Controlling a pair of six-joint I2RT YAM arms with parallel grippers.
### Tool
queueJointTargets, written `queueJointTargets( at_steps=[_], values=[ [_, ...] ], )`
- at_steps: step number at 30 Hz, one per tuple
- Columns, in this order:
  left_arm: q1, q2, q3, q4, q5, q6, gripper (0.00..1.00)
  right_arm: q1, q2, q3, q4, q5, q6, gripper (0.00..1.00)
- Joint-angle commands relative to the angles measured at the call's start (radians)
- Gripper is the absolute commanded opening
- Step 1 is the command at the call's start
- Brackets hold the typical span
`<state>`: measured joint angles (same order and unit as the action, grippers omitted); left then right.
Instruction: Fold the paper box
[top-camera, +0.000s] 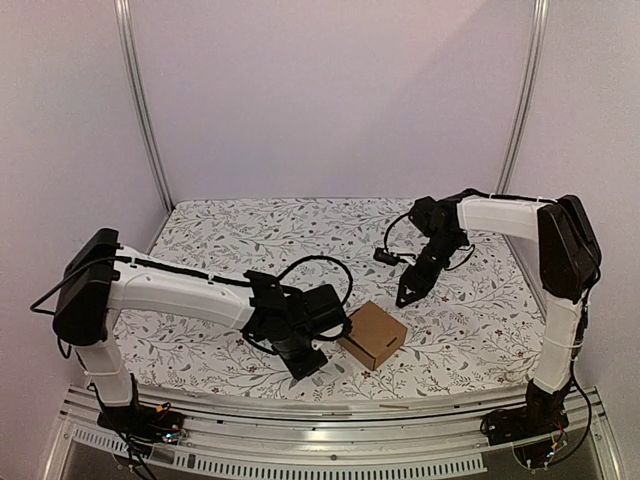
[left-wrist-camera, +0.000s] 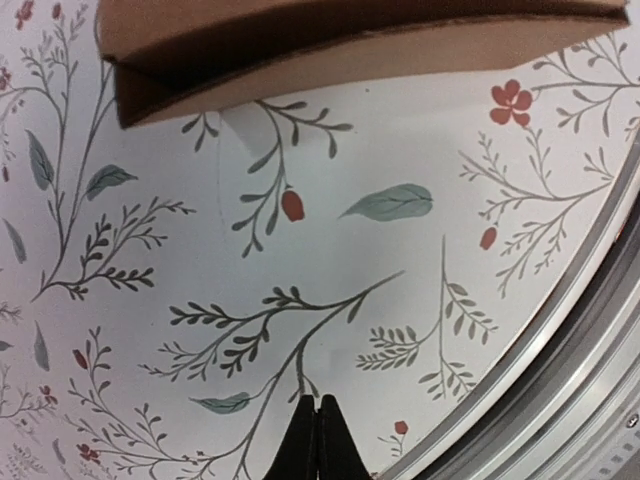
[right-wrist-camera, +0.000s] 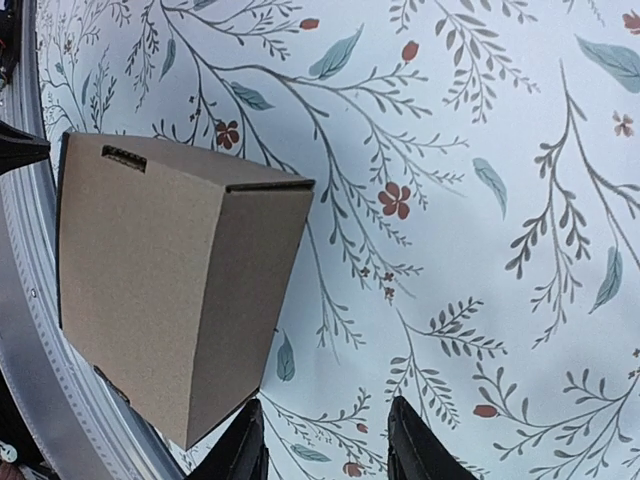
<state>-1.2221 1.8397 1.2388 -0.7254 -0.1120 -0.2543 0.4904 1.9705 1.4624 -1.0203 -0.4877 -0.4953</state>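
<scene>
The left tool (left-wrist-camera: 318, 408) is clenched on nothing, its two tips pressed together just above the desk (top-camera: 470, 330). It sits at about 8 o'clock of the paper box (top-camera: 373, 335), close beside it, and no contact shows. The right tool (right-wrist-camera: 325, 425) is released, fingers spread and empty. It hangs above the box's 1 o'clock side, apart from it.

The box stands near the desk's 6 o'clock edge, just inside the aluminium rail (top-camera: 330, 410). It reads as a carton still open on the side by the left tool: the walls are up, a top panel is down, and a small slot (right-wrist-camera: 125, 158) shows near one edge. Folding is not finished, as the open side has yet to be closed. Whether every tab elsewhere is tucked cannot be told from here.

As a flap still needs closing, the next move calls for one tool to brace a wall while the other presses the panel flat.

The rail lies close at the box's 6 o'clock, so a careless push could slide the light carton against it. The left arm's looping cable (top-camera: 322, 262) hangs at the box's 11 o'clock.
</scene>
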Motion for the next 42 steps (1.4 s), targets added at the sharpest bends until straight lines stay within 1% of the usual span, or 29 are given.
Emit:
queueJointTargets(
  at_steps=[1,3,5,9,11,13,14,16,18,23,26,29,32,34,35,36,37,39,40,41,42],
  values=[
    [0.059,0.032,0.016,0.052,-0.030,0.055,0.00,0.019,0.060,0.066,0.008,0.046,0.002,0.41],
    [0.067,0.081,0.060,0.077,-0.022,0.090,0.00,0.040,0.082,0.079,0.013,0.059,0.004,0.41],
    [0.078,0.152,0.138,0.095,-0.012,0.134,0.00,0.069,0.099,0.084,0.017,0.057,0.006,0.41],
    [0.081,0.315,0.385,0.083,0.030,0.194,0.00,0.133,0.123,0.073,0.012,0.010,-0.002,0.41],
    [0.081,0.378,0.483,0.065,0.020,0.213,0.00,0.161,0.119,0.068,-0.001,-0.012,-0.017,0.41],
    [0.081,0.411,0.543,0.048,0.000,0.224,0.00,0.169,0.111,0.060,-0.001,-0.033,-0.034,0.41],
    [0.082,0.412,0.550,0.043,-0.008,0.227,0.00,0.167,0.108,0.059,-0.003,-0.042,-0.033,0.41],
    [0.081,0.379,0.520,0.032,-0.023,0.226,0.00,0.162,0.101,0.056,-0.002,-0.032,-0.030,0.41],
    [0.079,0.309,0.438,0.028,-0.034,0.219,0.00,0.139,0.093,0.058,-0.003,-0.040,-0.028,0.41],
    [0.066,0.055,0.158,0.034,-0.083,0.171,0.02,0.064,0.057,0.055,-0.001,-0.029,-0.024,0.41],
    [0.067,-0.085,0.043,0.055,-0.135,0.134,0.06,0.036,0.020,0.044,0.000,-0.021,-0.029,0.42],
    [0.086,-0.184,-0.039,0.067,-0.220,0.086,0.16,-0.003,-0.015,0.040,-0.002,-0.027,-0.020,0.45],
    [0.149,-0.268,-0.087,0.065,-0.298,0.038,0.28,-0.065,-0.070,0.058,-0.006,-0.023,-0.009,0.52],
    [0.212,-0.334,-0.098,0.076,-0.322,0.029,0.40,-0.121,-0.134,0.086,-0.002,-0.015,0.006,0.60],
    [0.260,-0.378,-0.096,0.087,-0.335,0.029,0.46,-0.153,-0.158,0.102,0.005,-0.018,0.013,0.65],
    [0.283,-0.402,-0.089,0.099,-0.339,0.031,0.54,-0.186,-0.191,0.114,0.022,-0.020,0.033,0.89],
    [0.324,-0.433,-0.079,0.115,-0.340,0.036,0.61,-0.218,-0.217,0.117,0.053,-0.017,0.048,0.98],
    [0.411,-0.503,-0.067,0.173,-0.343,0.046,0.78,-0.284,-0.319,0.087,0.166,0.010,0.122,0.99],
    [0.451,-0.526,-0.071,0.196,-0.353,0.043,0.95,-0.302,-0.359,0.054,0.249,0.030,0.163,0.99],
    [0.489,-0.543,-0.080,0.236,-0.357,0.035,0.99,-0.324,-0.425,0.013,0.337,0.047,0.224,0.99],
    [0.530,-0.556,-0.090,0.258,-0.356,0.025,0.99,-0.329,-0.464,-0.024,0.414,0.081,0.274,0.99]
  ],
)
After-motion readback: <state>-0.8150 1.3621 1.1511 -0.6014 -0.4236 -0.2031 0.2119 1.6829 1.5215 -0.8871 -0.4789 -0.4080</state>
